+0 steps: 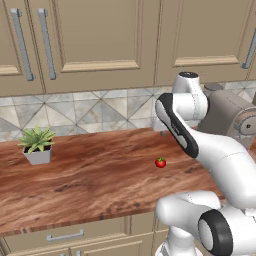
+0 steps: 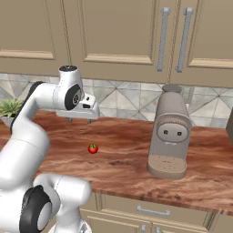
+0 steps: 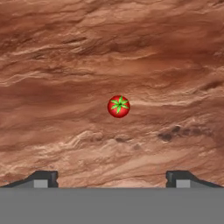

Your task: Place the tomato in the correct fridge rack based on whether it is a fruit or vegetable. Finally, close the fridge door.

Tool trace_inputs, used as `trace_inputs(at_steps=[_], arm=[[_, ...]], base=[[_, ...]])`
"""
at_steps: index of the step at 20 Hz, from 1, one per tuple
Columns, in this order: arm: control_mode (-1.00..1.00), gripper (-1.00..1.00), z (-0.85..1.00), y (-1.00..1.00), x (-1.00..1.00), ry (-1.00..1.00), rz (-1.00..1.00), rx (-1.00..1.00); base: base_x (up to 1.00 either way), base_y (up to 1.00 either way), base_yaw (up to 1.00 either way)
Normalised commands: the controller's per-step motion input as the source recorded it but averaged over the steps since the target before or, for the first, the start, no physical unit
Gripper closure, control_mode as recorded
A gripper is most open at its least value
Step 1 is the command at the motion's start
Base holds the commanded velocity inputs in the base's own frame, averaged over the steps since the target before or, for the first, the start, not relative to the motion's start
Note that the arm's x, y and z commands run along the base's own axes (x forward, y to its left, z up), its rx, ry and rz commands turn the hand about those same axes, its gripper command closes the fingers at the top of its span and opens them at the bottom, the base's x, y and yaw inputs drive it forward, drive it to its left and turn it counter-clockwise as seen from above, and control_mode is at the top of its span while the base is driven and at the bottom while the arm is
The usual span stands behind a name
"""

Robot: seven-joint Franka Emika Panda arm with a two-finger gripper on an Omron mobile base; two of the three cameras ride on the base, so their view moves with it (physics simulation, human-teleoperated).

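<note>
Jaws: gripper (image 3: pixel 111 179) spread wide, holding nothing
Tomato (image 3: pixel 118 106): small glossy red ball, green star cap, alone on wood counter (image 3: pixel 52 87)
Hidden: fingers mostly cut off

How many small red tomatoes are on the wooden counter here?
1. The small glossy red tomato with a green stem cap lies alone on the brown wooden counter, between the potted plant and the beige coffee machine. None seems hidden.

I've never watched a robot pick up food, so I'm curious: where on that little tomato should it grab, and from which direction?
Probably straight from above. The tomato sits alone on the wooden counter, stem cap up, so its round sides are free. The open gripper hangs over it; its fingers should close across the widest middle, since higher up the glossy ball could slip out.
</note>
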Motion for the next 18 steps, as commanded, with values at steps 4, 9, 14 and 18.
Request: trace_inputs(at_steps=[4, 9, 14, 18], arm=[[-1.00, -1.00, -0.74, 0.00, 0.06, 0.06, 0.00, 0.00], [-1.00, -1.00, -0.74, -0.01, 0.05, 0.02, 0.00, 0.00], [-1.00, -1.00, -0.56, 0.00, 0.41, 0.09, -0.02, 0.02], [-1.00, -1.00, -0.22, 0.00, 0.58, 0.09, -0.02, 0.00]], base=[[0.00, 0.00, 0.00], [0.00, 0.00, 0.00], [0.00, 0.00, 0.00], [0.00, 0.00, 0.00]])
